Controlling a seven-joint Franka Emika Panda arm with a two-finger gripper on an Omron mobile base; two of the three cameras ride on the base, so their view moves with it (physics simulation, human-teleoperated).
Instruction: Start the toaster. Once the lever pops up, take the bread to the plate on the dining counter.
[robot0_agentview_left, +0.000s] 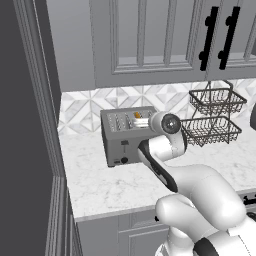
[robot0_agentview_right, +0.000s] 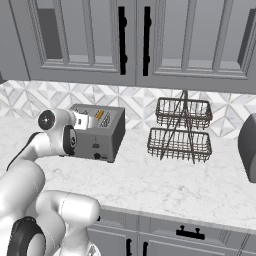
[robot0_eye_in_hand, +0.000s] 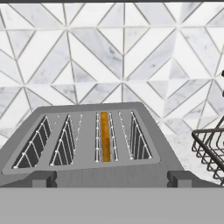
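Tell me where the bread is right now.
The bread sits down inside the toaster, in the third slot from the left in the hand view, with the wire basket to the toaster's right.

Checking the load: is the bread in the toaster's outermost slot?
No: the bread sits in an inner slot of the toaster, with empty slots either side.

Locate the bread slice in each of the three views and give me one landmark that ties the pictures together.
Left base view: the bread shows as an orange sliver in a slot on top of the toaster, left of the arm's wrist.
Right base view: its orange edge sits in a slot, right of the wrist.
Hand view: an orange strip in the third slot from the left, near centre.
Shared landmark: the wire basket rack, to the toaster's right in each view.
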